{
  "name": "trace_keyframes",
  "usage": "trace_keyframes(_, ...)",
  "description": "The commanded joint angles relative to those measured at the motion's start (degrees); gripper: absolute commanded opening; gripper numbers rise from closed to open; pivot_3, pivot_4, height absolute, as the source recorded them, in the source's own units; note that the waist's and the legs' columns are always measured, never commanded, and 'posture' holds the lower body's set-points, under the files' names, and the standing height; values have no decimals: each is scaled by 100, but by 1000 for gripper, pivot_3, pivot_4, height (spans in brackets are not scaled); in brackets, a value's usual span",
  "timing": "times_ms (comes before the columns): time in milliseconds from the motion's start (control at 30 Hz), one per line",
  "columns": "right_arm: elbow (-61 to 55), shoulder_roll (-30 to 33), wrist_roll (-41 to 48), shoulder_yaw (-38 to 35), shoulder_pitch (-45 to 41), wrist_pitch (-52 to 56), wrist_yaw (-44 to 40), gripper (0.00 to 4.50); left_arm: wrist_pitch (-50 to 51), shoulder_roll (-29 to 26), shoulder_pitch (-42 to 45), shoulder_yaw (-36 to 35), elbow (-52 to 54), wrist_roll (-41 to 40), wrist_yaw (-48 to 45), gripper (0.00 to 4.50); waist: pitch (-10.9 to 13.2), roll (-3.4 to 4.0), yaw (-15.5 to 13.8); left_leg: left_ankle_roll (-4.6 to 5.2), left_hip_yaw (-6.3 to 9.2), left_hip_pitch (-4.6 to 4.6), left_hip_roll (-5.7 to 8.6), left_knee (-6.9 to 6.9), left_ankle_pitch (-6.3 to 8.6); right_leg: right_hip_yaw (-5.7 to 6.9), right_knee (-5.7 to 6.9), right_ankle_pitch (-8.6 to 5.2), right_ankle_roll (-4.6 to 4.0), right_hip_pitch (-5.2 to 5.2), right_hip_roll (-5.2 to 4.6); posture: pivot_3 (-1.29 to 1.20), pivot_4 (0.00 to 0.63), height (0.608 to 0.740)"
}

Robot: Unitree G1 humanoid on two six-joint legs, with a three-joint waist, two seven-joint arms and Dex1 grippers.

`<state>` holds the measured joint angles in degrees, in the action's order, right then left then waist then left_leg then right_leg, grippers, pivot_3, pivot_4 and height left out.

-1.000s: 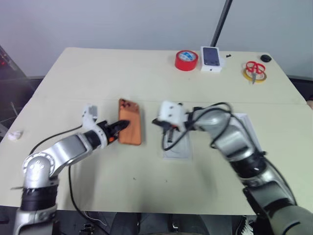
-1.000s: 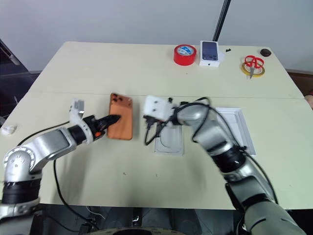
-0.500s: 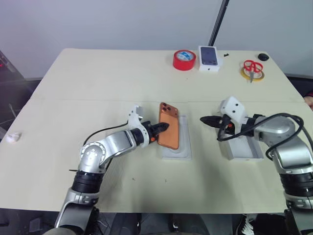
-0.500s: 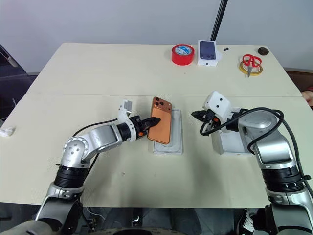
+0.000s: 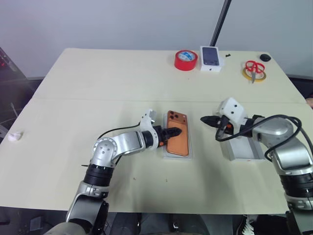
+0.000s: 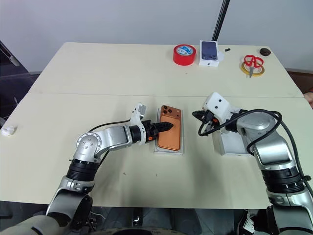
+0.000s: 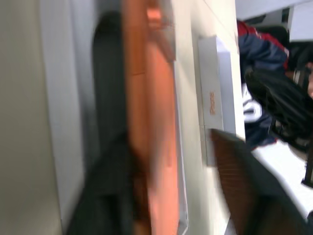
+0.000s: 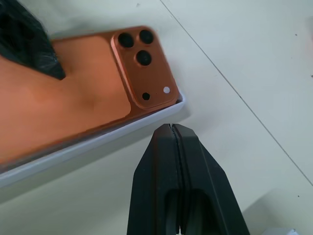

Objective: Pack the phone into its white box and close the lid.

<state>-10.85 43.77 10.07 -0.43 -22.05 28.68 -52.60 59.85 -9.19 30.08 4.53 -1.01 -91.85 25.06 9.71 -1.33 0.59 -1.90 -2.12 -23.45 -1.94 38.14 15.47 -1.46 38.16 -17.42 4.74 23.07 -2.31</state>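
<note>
The copper-orange phone lies back up in the white box at the table's middle, its three lenses at the far end. My left gripper reaches in from the left, open, with the phone's left edge between its fingers; the phone lies beside one finger and a gap separates it from the other. My right gripper hovers shut just right of the box's far corner, holding nothing. The white lid lies on the table under my right forearm.
Along the far edge stand a red tape roll, a small white box with a phone picture, red scissors on a yellow ring and a black pole. A crumpled white scrap lies far left. A person sits to the right of the table.
My left gripper carried the phone rightward and set it into the white box, then opened. My right gripper swung right, away from the box to beside the lid, and has since stayed still.
</note>
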Motion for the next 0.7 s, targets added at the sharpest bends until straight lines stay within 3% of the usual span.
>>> trace_keyframes(33,-37,58,5,-45,-136,-122,49,0,175,-222,24,-245,346,-148,-52,3863,0,0,11,0,0,1,0,0,0,0,0,0,0,0,0,0,150,725)
trace_keyframes(200,-19,101,-39,4,-137,-149,42,0,474,-1025,-123,-447,1008,-220,-344,3863,1,1,10,-6,9,1,-4,-2,-3,3,4,0,0,0,-3,0,150,725)
trace_keyframes(333,118,208,-314,224,-171,-252,62,0,548,-1804,-200,-606,1446,240,-881,3863,1,2,3,-9,11,1,-2,-2,-5,6,3,0,0,-2,-5,0,150,725)
trace_keyframes(433,203,307,-468,426,-213,-275,-8,0,326,-2047,-221,-652,1522,875,-1325,2958,1,2,-20,-9,12,1,2,-2,-5,9,1,-1,-1,-3,-5,0,150,725)
trace_keyframes(600,240,490,-961,897,-267,-405,-64,0,-73,-2215,-104,115,1611,2658,-2210,351,1,3,-15,-8,11,0,7,-3,-4,13,-4,-1,-1,-5,-3,0,150,725)
trace_keyframes(633,262,518,-1102,1009,-286,-432,-53,0,-162,-2172,-38,312,1582,2979,-2399,56,2,2,-15,-8,11,0,7,-4,-4,14,-5,-1,-1,-6,-3,0,150,725)
trace_keyframes(700,297,579,-1341,1203,-307,-515,-66,0,-271,-2096,91,638,1486,3504,-2745,56,2,2,-20,-7,11,-1,8,-4,-4,15,-6,-2,-1,-6,-3,0,150,725)
